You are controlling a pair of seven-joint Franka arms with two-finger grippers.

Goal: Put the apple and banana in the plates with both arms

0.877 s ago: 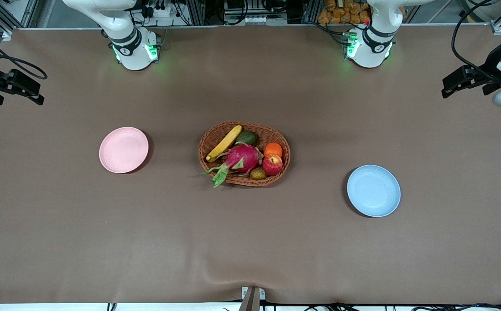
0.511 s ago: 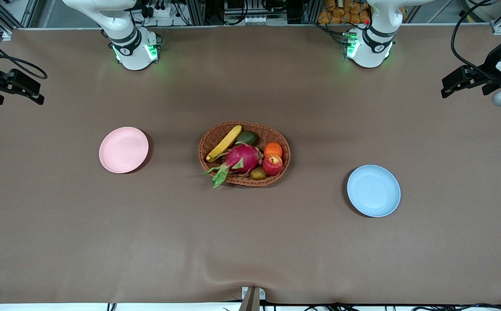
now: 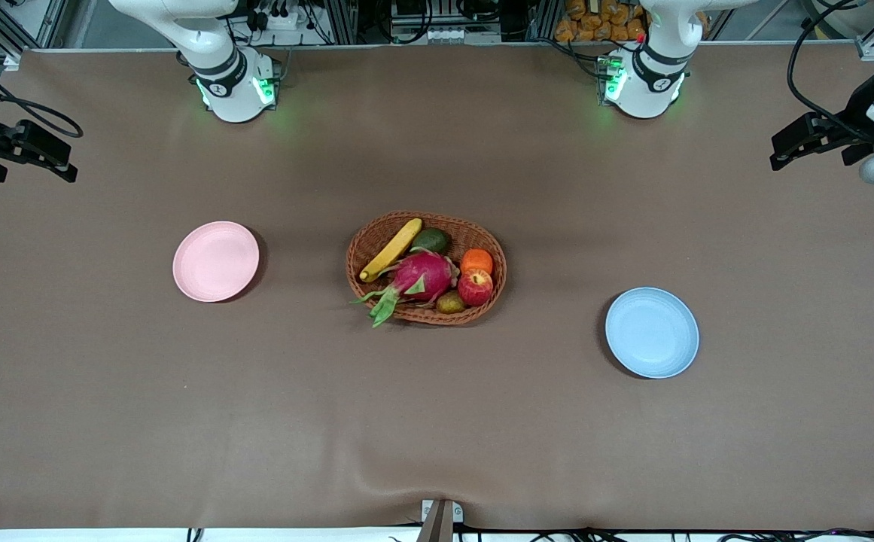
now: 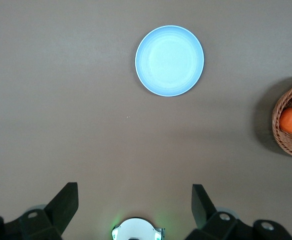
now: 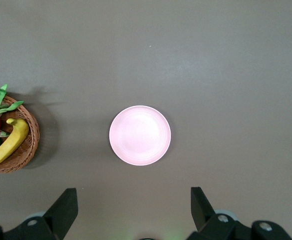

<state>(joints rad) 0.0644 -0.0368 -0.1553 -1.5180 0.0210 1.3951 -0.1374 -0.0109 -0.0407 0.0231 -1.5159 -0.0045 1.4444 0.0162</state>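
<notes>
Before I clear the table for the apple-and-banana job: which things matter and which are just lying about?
Needed:
small red apple in the basket
long yellow banana in the basket
pale pink plate
pale blue plate
left gripper and right gripper, both open, waiting high

Bystanders:
oval wicker basket
magenta dragon fruit
orange fruit
green avocado

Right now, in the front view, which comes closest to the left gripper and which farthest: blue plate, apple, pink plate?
From the left gripper, high at its table end:
1. Blue plate, at the left arm's end.
2. Apple, in the middle basket.
3. Pink plate, at the right arm's end.
</notes>
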